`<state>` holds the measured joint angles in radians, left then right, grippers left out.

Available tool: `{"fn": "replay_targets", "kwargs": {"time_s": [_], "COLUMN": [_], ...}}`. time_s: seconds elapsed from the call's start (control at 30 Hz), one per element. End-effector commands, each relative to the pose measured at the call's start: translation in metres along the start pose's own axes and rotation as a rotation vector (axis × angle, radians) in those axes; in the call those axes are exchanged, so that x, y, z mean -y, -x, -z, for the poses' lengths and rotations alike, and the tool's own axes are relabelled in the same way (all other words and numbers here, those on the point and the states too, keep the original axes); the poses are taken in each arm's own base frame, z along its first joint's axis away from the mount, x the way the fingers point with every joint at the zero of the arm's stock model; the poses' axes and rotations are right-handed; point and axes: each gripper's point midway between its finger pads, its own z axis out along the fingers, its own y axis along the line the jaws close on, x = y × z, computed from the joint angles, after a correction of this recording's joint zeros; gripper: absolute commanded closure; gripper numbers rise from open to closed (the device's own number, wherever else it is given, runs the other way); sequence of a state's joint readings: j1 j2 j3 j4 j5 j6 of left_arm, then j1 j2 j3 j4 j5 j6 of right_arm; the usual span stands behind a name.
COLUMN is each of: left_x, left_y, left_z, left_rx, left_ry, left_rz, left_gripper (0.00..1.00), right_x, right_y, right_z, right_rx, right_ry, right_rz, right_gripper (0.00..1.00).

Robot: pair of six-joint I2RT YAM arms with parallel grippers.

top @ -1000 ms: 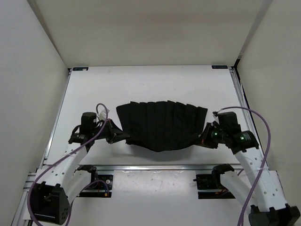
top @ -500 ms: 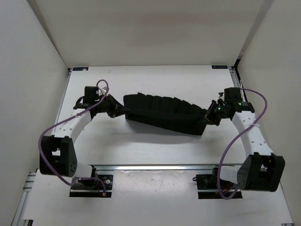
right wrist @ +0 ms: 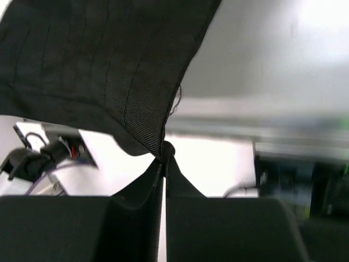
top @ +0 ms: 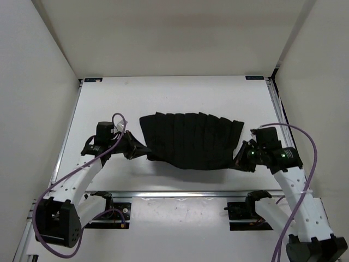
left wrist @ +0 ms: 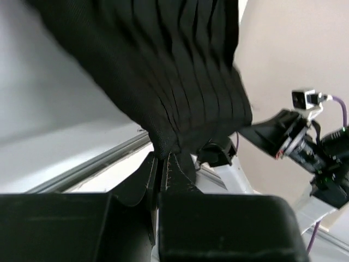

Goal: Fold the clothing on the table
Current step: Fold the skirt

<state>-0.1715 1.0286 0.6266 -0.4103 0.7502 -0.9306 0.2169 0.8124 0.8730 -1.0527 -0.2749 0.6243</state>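
Clothing (top: 190,141) is hanging stretched over the near half of the table (top: 163,95). Left gripper (top: 145,156) is pinching its left corner, and right gripper (top: 238,162) is clamping its right corner.

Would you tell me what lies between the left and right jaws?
The clothing spans the whole stretch, a corner pinched in each arm's jaws; the top external view shows it.
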Motion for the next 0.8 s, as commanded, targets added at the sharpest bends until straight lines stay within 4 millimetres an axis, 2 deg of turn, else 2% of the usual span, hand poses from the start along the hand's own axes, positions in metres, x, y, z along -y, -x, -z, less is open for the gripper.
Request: {"fn": "replay_targets", "kwargs": {"time_s": [0.0,0.03,0.07,0.1,0.17,0.2,0.3,0.33,0.4,0.47,0.5,0.53,0.6,0.63,0.67,0.77], "left_x": [-0.013,-0.009,0.004,0.004,0.02,0.02,0.041,0.034,0.048,0.049,0.061,0.05,0.054,0.041,0.037,0.025], "left_y": [0.002,0.003,0.012,0.02,0.045,0.058,0.104,0.11,0.129,0.141,0.144,0.144,0.155,0.156,0.164,0.168], "left_z": [0.001,-0.004,-0.005,-0.011,-0.021,-0.021,-0.034,-0.047,-0.067,-0.096,-0.104,-0.12,-0.134,-0.145,-0.148,-0.155], "left_rx": [0.027,0.005,0.02,0.023,0.04,0.073,0.132,0.12,0.128,0.106,0.105,0.088,0.092,0.086,0.099,0.106], "left_ry": [0.052,0.044,0.012,0.021,0.021,0.039,0.032,0.056,0.03,0.023,0.003,0.035,0.036,0.065,0.078,0.105], "left_rz": [-0.002,0.019,0.018,0.034,0.034,0.047,0.045,0.068,0.061,0.081,0.067,0.086,0.091,0.114,0.126,0.147], "left_gripper": [1.0,1.0,1.0,1.0,1.0,1.0,1.0,1.0,1.0,1.0,1.0,1.0,1.0,1.0,1.0,1.0], "right_x": [0.017,0.019,0.021,0.023,0.024,0.029,0.041,0.047,0.043,0.039,0.039,0.039,0.041,0.04,0.044,0.046], "right_y": [-0.036,-0.036,-0.03,-0.023,0.003,0.015,0.073,0.083,0.105,0.119,0.127,0.133,0.147,0.156,0.162,0.175], "right_z": [0.008,0.007,0.003,0.0,-0.009,-0.01,-0.019,-0.023,-0.031,-0.039,-0.046,-0.051,-0.056,-0.056,-0.059,-0.064], "right_rx": [-0.104,-0.114,-0.108,-0.108,-0.07,-0.045,0.094,0.093,0.118,0.115,0.119,0.109,0.128,0.138,0.143,0.141], "right_ry": [-0.08,-0.088,-0.087,-0.087,-0.054,-0.061,-0.067,-0.077,-0.061,-0.057,-0.061,-0.061,-0.06,-0.055,-0.065,-0.061], "right_rz": [-0.115,-0.111,-0.107,-0.141,-0.135,-0.146,-0.188,-0.214,-0.216,-0.209,-0.211,-0.217,-0.228,-0.223,-0.223,-0.226], "right_gripper": [1.0,1.0,1.0,1.0,1.0,1.0,1.0,1.0,1.0,1.0,1.0,0.99,1.0,1.0,1.0,1.0]}}
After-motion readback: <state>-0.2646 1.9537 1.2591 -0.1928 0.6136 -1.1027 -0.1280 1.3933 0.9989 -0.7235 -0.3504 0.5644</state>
